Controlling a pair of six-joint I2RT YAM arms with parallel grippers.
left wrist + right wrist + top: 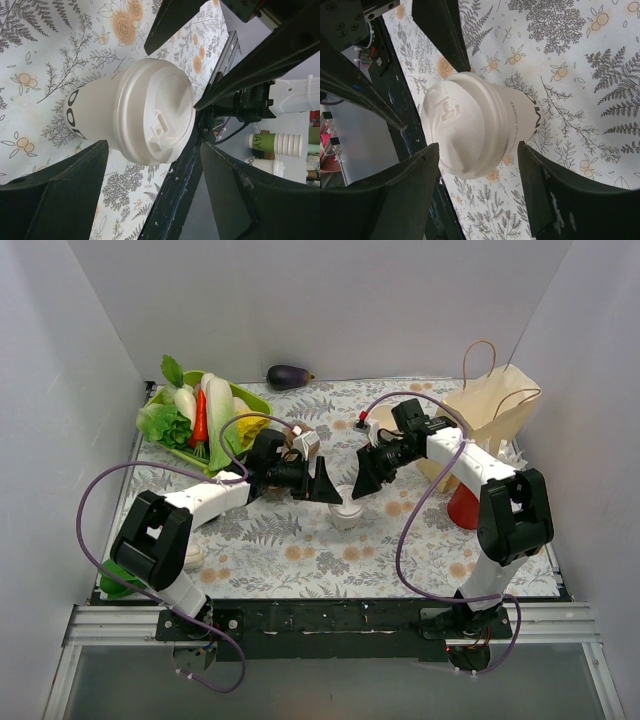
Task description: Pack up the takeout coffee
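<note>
The takeout coffee (348,512) is a cream-white paper cup with dark print and a white plastic lid, standing upright on the floral cloth at the middle of the table. My left gripper (330,492) hangs just to its left and above it, open and empty. My right gripper (362,487) hangs just to its right and above it, open and empty. In the left wrist view the cup (145,117) stands ahead of my open left gripper (150,200). In the right wrist view the cup (470,130) sits between and beyond the tips of my open right gripper (480,195).
A brown paper bag (495,410) with handles stands at the back right, and a red cup (465,505) is in front of it. A green tray of vegetables (243,397) sits at the back left. An eggplant (289,376) lies by the back wall. A small box (305,443) is behind the left wrist.
</note>
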